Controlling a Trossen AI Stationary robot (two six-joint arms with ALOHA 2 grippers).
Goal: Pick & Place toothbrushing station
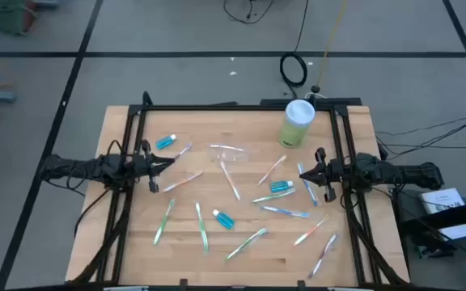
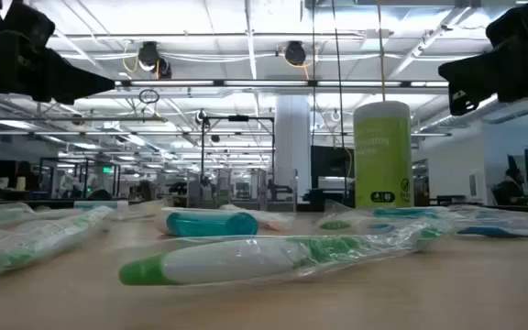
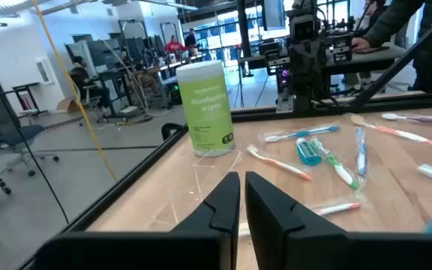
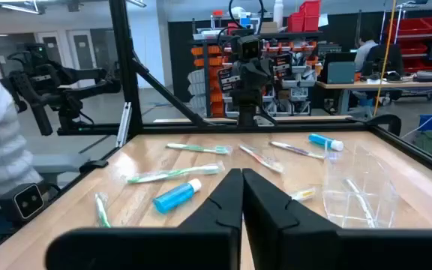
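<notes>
Several thin pastel toothbrushes lie flat across the wooden table, among them a green one [image 1: 202,225] and a pink one [image 1: 182,181]. Three teal tubes lie at the far left [image 1: 166,142], the middle right [image 1: 281,187] and the near middle [image 1: 223,219]. A small clear container [image 1: 231,152] rests on the table toward the far side; it also shows in the right wrist view [image 4: 358,187]. My left gripper [image 1: 168,162] is shut and empty, held above the table's left side. My right gripper [image 1: 301,171] is shut and empty above the right side.
A green canister of disinfecting wipes [image 1: 297,123] stands upright at the far right of the table. A black frame [image 1: 233,107] runs along the far edge and both sides. Bare wood shows along the near edge [image 1: 136,259].
</notes>
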